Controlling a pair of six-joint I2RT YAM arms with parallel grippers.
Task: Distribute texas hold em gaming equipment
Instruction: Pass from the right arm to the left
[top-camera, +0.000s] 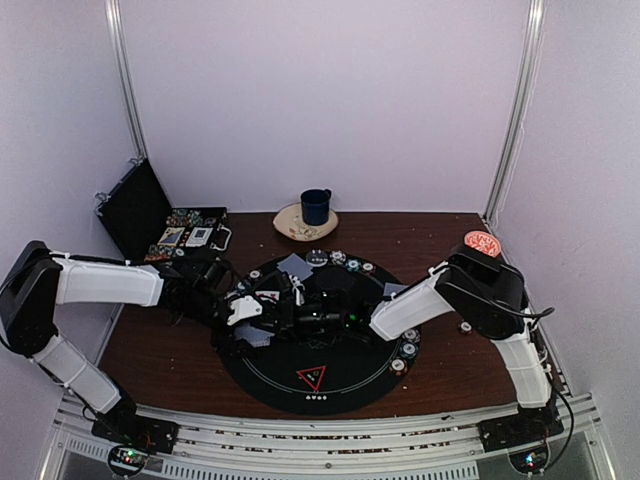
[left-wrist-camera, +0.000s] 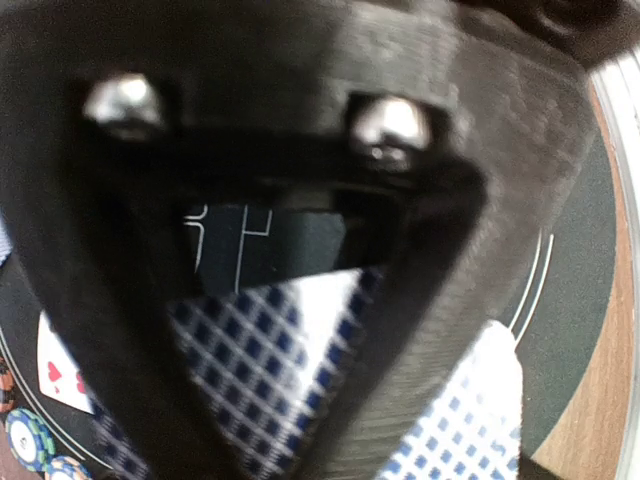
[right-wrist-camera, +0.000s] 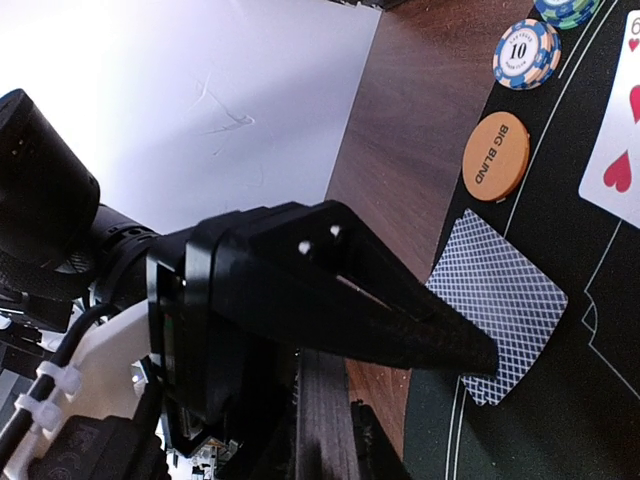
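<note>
We see both arms reaching in over the round black mat (top-camera: 330, 398), their tips close together over its left part. The left gripper (top-camera: 268, 302) fills its own wrist view with a blurred black frame, and we cannot tell how far its jaws stand apart or whether they hold anything. Behind the frame lie two blue-checked cards (left-wrist-camera: 265, 370), and at lower left a face-up hearts card (left-wrist-camera: 58, 372) beside striped chips (left-wrist-camera: 28, 438).

The right gripper (right-wrist-camera: 478, 355) has its fingers drawn together into one tip, with no gap that we can make out. That tip overlaps the lower corner of a face-down card (right-wrist-camera: 500, 290) lying across the mat's edge; whether it pinches the card we cannot tell. Above that card, at the mat's edge, sits the orange Big Blind disc (right-wrist-camera: 497, 155), then a blue and cream chip marked 10 (right-wrist-camera: 525, 55). In the top view the red-edged triangle marker (top-camera: 312, 377) lies low on the mat, and striped chips line its upper and right rim.
</note>
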